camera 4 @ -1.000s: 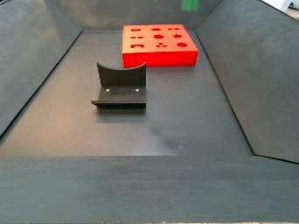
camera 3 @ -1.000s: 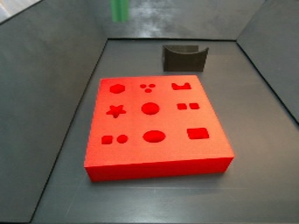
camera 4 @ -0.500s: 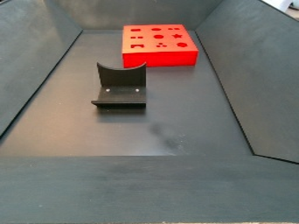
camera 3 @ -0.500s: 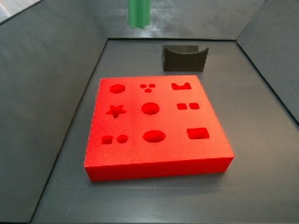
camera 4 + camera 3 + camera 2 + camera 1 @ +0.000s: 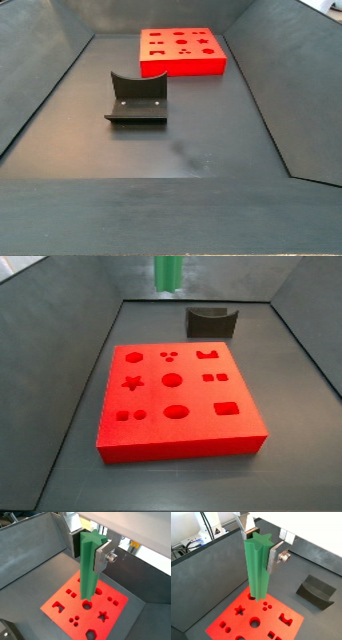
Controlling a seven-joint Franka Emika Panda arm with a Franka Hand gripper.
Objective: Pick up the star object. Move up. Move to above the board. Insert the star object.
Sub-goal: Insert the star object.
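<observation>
My gripper (image 5: pixel 261 543) is shut on the star object (image 5: pixel 256 567), a tall green ridged peg with a star-shaped end. The peg hangs upright, high above the board (image 5: pixel 271 623), a flat bright red block with shaped holes. Both wrist views show the gripper (image 5: pixel 90 549) with silver fingers clamped on the peg's (image 5: pixel 89 567) upper end, over the board (image 5: pixel 73 610). In a side view only the peg's lower end (image 5: pixel 167 271) shows, at the top edge, beyond the board's (image 5: pixel 194 396) far side. The star hole (image 5: pixel 132 383) lies in the board's left column.
The dark fixture (image 5: pixel 210 322) stands on the grey floor behind the board, and it shows in another side view (image 5: pixel 136 97) in front of the board (image 5: pixel 187 68). Sloped grey walls enclose the floor on all sides.
In the side view the green peg has moved to the right along the top edge, still held high. The board and fixture have not moved.
</observation>
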